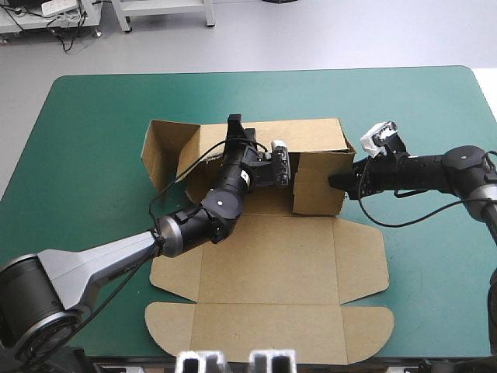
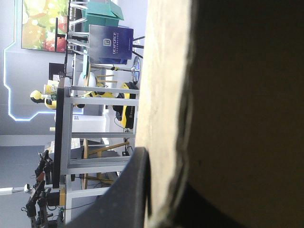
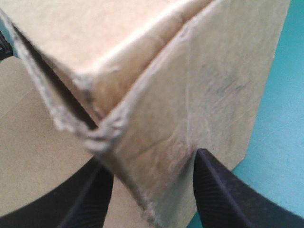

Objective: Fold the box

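The brown box (image 1: 264, 256) lies mid-table with its back and side walls raised and its lid flat toward the front edge. My left gripper (image 1: 295, 174) reaches over the box's floor to the back wall's top edge. In the left wrist view that board (image 2: 237, 95) fills the space at the gripper (image 2: 164, 161); one black finger (image 2: 135, 190) presses its near face and the other is hidden behind it. My right gripper (image 1: 338, 183) is at the right wall's outside. Its fingers (image 3: 223, 194) straddle the wall's corner (image 3: 142, 71).
The lid's rounded flaps (image 1: 361, 260) spread flat near the table's front edge. The box's left wall (image 1: 159, 151) stands angled outward. Bare teal-green cover (image 1: 93, 155) surrounds the box on the left, far and right sides.
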Tool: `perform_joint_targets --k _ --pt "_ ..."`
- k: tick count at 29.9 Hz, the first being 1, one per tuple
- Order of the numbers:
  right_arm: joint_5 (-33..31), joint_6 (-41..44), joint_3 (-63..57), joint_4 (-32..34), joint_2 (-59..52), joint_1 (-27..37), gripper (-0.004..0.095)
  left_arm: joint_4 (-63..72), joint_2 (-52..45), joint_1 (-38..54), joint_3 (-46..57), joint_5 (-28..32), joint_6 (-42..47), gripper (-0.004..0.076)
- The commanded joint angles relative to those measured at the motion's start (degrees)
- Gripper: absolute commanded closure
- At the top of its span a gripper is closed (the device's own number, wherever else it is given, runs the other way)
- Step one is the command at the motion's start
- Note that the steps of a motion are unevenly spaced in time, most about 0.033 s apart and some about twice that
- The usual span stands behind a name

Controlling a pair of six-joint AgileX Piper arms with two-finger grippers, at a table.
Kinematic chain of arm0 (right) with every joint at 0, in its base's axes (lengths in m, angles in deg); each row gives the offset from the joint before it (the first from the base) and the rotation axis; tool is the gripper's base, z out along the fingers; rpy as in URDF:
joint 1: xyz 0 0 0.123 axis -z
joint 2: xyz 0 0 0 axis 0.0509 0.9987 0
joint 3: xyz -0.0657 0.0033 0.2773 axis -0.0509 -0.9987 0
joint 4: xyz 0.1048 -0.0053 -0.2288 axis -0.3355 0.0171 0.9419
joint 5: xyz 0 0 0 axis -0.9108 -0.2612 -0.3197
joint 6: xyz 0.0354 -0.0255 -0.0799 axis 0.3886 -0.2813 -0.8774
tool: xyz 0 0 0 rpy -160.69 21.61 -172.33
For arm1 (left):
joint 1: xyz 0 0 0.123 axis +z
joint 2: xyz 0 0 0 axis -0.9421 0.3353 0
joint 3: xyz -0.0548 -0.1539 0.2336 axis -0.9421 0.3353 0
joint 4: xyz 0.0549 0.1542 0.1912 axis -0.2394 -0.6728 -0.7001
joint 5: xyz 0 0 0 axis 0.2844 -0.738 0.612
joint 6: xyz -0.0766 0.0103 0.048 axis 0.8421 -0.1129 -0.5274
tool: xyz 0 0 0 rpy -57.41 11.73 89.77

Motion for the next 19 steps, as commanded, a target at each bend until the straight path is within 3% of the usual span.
perform_joint_targets --k 1,5,7,11,19 --pt "2.39 -1.30 1.58 -6.04 -0.22 -1.05 0.0428 2.44 -1.97 -0.16 -0.39 2.31 1.39 0.0734" --pt "4.00 -2.24 1.58 -6.77 1.49 -1.55 0.0482 -0.04 -2.17 -0.16 -0.39 2.31 2.57 0.0734" --pt "4.95 -2.11 1.58 -8.02 2.05 -1.55 0.0602 -2.17 -2.17 -0.16 -0.39 2.15 4.93 0.0734" --pt "6.71 -2.11 1.58 -10.45 2.14 -1.55 0.0936 -6.56 -2.17 -0.16 -0.39 2.28 6.41 0.0734" --pt "7.11 -1.15 1.58 -10.82 2.14 -1.55 0.0911 -8.12 -1.10 -0.04 -0.39 1.49 4.98 0.0733"
